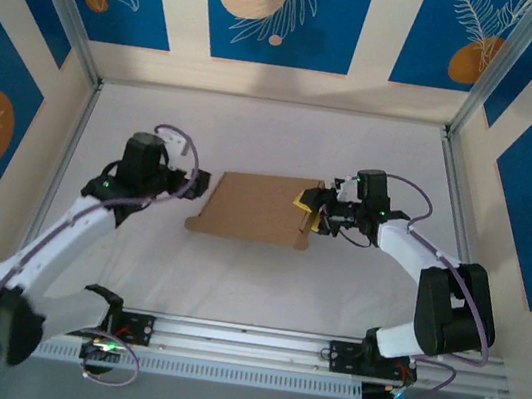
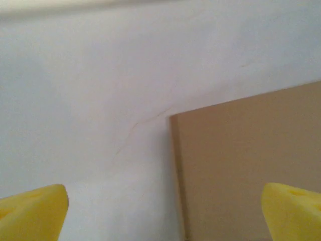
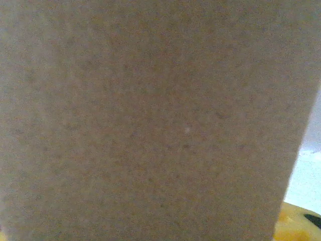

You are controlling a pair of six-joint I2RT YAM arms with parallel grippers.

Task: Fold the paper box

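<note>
Cardboard of the paper box point(image 3: 150, 120) sits right against the right gripper point(image 1: 309, 215) — whether it grips, I cannot tell; left gripper point(image 2: 161, 216) gapes wide, empty. Pinch the edge squarely, then lift slowly.

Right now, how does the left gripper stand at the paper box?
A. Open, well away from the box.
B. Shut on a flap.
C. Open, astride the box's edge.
C: in the left wrist view the left gripper has its yellow fingertips wide apart, one over the white table, the other over the paper box, its edge running between them.
</note>
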